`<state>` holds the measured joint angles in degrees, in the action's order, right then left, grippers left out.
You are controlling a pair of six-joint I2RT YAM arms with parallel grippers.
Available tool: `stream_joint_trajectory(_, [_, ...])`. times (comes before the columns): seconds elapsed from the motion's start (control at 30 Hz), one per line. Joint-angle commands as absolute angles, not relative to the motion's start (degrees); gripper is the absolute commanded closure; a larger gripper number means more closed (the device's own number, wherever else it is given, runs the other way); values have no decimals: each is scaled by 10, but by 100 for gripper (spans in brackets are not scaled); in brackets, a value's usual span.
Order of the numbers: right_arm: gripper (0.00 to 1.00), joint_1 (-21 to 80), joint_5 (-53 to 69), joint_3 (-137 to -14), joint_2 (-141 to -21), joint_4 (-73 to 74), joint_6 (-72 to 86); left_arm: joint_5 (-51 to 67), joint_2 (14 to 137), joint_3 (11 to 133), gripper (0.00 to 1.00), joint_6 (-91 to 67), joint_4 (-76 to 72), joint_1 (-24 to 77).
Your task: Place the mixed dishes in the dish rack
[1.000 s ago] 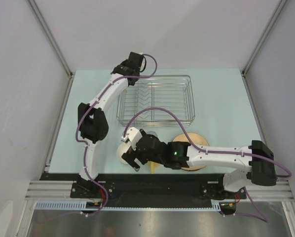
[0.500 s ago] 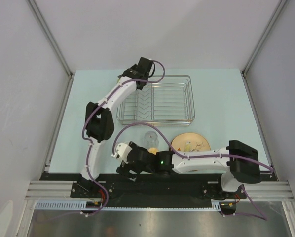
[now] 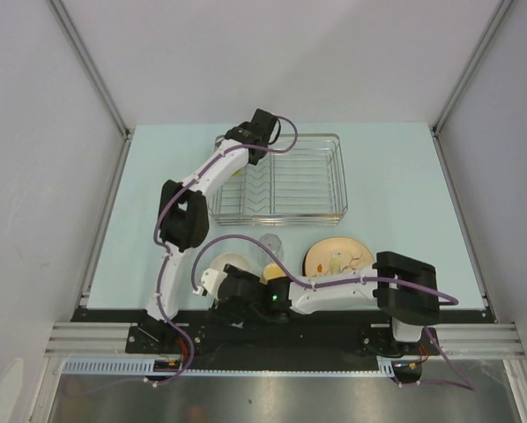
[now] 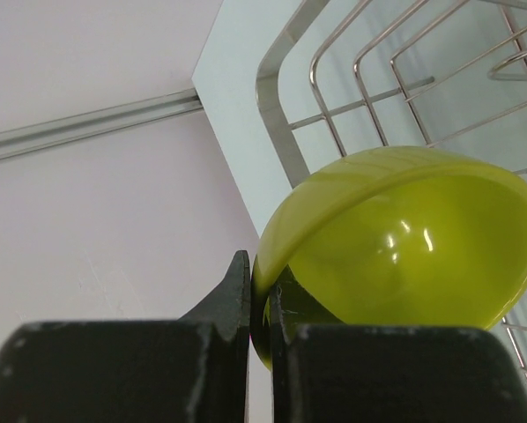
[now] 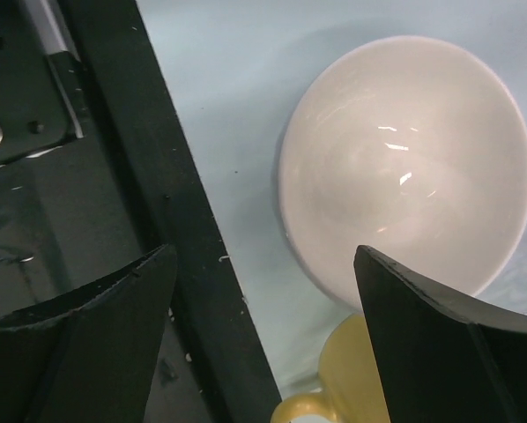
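**A:** What has shifted in the last second?

**B:** From above, the left arm (image 3: pixel 212 167) has swung its wrist inward, and it now hangs over the far-left corner of the rack (image 3: pixel 338 176). The right arm (image 3: pixel 343 286) has come down lower by the white bowl (image 3: pixel 228 263), uncovering more of the plate.

**A:** Where do the dishes lie?

**B:** Four sit on the bench (image 3: pixel 404 194), all on the rack's near side. The glass (image 3: pixel 270 245) is closest to the rack and the plate lies toward its near-right corner. The white bowl is off its near-left corner, with the yellow mug (image 3: pixel 270 273) just beside that bowl. No dish shows resting in the rack, though the left arm hides one corner.

**A:** And the left wrist view?

**B:** The left fingers (image 4: pixel 233 295) are pinching the rim of the green bowl (image 4: pixel 404 238). It is carried tilted on edge above the rack's corner wires. I judge that rim hold is meant to let it stand between the prongs.

**A:** The right wrist view?

**B:** The right fingers (image 5: pixel 114 291) are spread wide with nothing in them. The white bowl sits upright and empty ahead of the gap, not touched. The mug's handle peeps in beside it. That looks like lining up for the bowl's rim.
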<state>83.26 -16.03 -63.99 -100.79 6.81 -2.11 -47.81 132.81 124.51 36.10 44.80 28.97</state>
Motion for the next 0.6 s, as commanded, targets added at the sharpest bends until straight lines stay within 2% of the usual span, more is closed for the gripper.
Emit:
stream_joint_trajectory(0.0, [14,818,-154,-656,-1033,27,-19,-495,1339,1274,100,349,453,293])
stream_joint_trajectory(0.23, [19,797,-142,-657,-1042,12,-11,-495,1368,1278,88,338,461,301])
stream_joint_trajectory(0.27, [20,795,-142,-654,-1041,11,-9,-495,1370,1279,78,338,461,301])
stream_joint_trajectory(0.33, [23,792,-139,-653,-1039,11,-7,-496,1374,1282,64,338,459,301])
stream_joint_trajectory(0.37, [24,792,-139,-653,-1038,11,-6,-497,1375,1283,44,339,458,303])
stream_joint_trajectory(0.4, [25,790,-139,-652,-1038,11,-5,-499,1376,1284,34,341,456,302])
stream_joint_trajectory(0.43, [27,790,-138,-651,-1038,11,-5,-501,1376,1285,29,345,452,303])
stream_joint_trajectory(0.53, [30,790,-137,-653,-1037,11,-4,-504,1379,1291,23,348,454,306])
stream_joint_trajectory(0.57, [31,790,-137,-654,-1037,11,-4,-504,1378,1293,17,348,455,307])
